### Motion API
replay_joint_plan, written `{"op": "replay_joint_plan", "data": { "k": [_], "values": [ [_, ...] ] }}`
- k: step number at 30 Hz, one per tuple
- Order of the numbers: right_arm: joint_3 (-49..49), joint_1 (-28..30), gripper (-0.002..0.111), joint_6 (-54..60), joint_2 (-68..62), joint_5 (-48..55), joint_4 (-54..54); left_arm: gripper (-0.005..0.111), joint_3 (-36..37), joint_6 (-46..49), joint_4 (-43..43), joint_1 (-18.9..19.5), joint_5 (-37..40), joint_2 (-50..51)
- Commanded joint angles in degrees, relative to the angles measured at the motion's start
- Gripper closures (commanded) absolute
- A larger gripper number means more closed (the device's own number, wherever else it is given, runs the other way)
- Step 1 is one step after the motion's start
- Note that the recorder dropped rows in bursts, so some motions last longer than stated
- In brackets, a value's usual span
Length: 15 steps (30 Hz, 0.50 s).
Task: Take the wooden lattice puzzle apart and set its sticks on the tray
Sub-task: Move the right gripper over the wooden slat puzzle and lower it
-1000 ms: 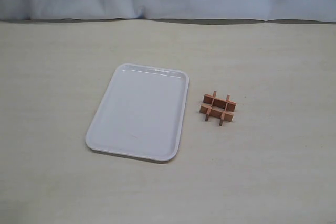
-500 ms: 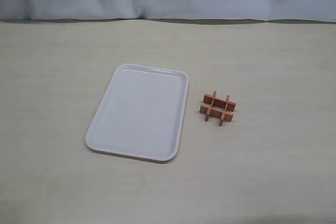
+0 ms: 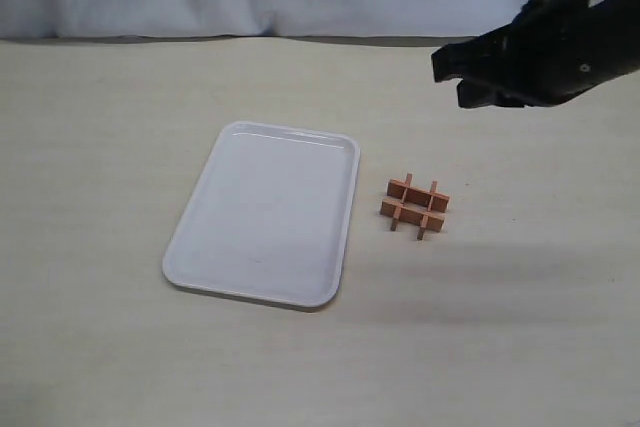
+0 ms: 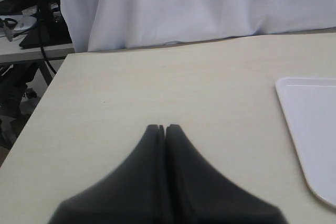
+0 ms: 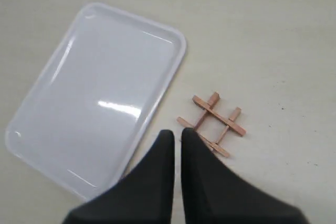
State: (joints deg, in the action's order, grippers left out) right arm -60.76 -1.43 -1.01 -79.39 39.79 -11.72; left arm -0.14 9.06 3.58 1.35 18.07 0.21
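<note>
Wooden lattice puzzle point(image 3: 415, 206) lies whole beside the tray point(image 3: 262, 209); the right tool point(image 5: 177, 134), closed and empty, hangs raised nearby.

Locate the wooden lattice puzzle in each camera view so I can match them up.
Exterior view: wooden lattice puzzle right of centre, just right of the tray, not touching.
Left wrist view: absent; only part of the tray shows.
Right wrist view: puzzle beside the tray's long edge, just past the right gripper's tips.
Shared landmark: the tray.
</note>
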Motion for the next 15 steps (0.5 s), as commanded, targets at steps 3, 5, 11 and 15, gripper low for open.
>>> {"op": "replay_joint_plan", "data": {
  "k": [3,5,11,15],
  "values": [
    [-6.8,-0.1,0.104,-6.0,-11.9,4.7,9.2,0.107,0.1,0.1,0.0,0.0,-0.4,-0.2],
    [-9.0,-0.1,0.104,-7.3,-15.2,7.4,11.7,0.107,0.1,0.1,0.0,0.0,-0.4,-0.2],
    [-14.9,-0.1,0.104,-8.8,-23.6,16.6,17.1,0.107,0.1,0.1,0.0,0.0,-0.4,-0.2],
    [-19.7,-2.2,0.104,-13.2,-28.2,25.9,27.0,0.107,0.1,0.1,0.0,0.0,-0.4,-0.2]
  ]
}}
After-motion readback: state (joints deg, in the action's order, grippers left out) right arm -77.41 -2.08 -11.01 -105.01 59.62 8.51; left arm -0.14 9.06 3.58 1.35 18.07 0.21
